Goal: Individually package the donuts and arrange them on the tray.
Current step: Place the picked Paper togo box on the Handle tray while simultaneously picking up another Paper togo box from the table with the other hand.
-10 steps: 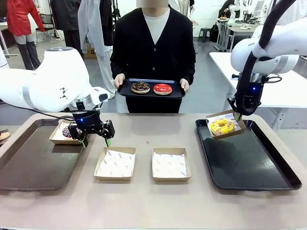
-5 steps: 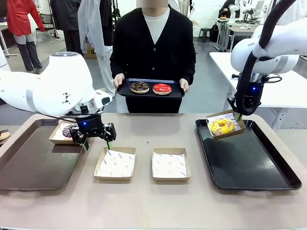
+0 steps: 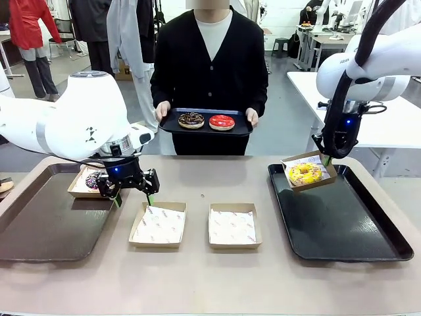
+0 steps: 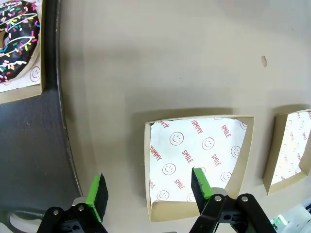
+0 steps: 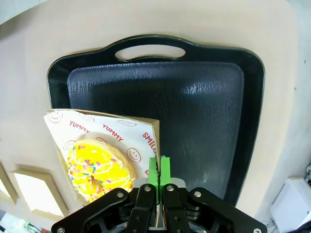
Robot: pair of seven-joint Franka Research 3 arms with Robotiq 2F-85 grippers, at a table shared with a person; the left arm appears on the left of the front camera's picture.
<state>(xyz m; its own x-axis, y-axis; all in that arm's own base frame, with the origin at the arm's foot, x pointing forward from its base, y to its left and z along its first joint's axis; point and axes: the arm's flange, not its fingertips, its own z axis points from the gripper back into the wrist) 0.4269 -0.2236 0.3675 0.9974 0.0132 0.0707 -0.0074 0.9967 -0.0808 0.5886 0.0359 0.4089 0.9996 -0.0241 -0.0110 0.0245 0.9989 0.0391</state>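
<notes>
A yellow donut (image 3: pixel 304 174) lies in a paper-lined cardboard box (image 3: pixel 323 160) that my right gripper (image 3: pixel 326 160) holds by its right rim, tilted, above the far left corner of the black right tray (image 3: pixel 348 230). In the right wrist view the gripper (image 5: pixel 159 170) is shut on the box's edge (image 5: pixel 151 127), with the yellow donut (image 5: pixel 97 170) to its left. My left gripper (image 3: pixel 133 197) hangs open over the table beside an empty box (image 3: pixel 158 224). In the left wrist view that gripper (image 4: pixel 148 190) straddles the near left wall of the empty box (image 4: pixel 194 160). A dark sprinkled donut (image 4: pixel 17 39) sits boxed on the left tray (image 3: pixel 39 224). The person holds a small tray (image 3: pixel 242 128) with a dark brown donut (image 3: pixel 191 120) and a red donut (image 3: pixel 222 122).
A second empty box (image 3: pixel 233 226) lies at the table's middle, also seen as the box at the edge (image 4: pixel 291 150) of the left wrist view. The right tray (image 5: pixel 194 107) has bare room. The person stands at the far side of the table.
My left gripper has shifted a little to the right and down, toward the empty box. The right arm and its box have stayed still.
</notes>
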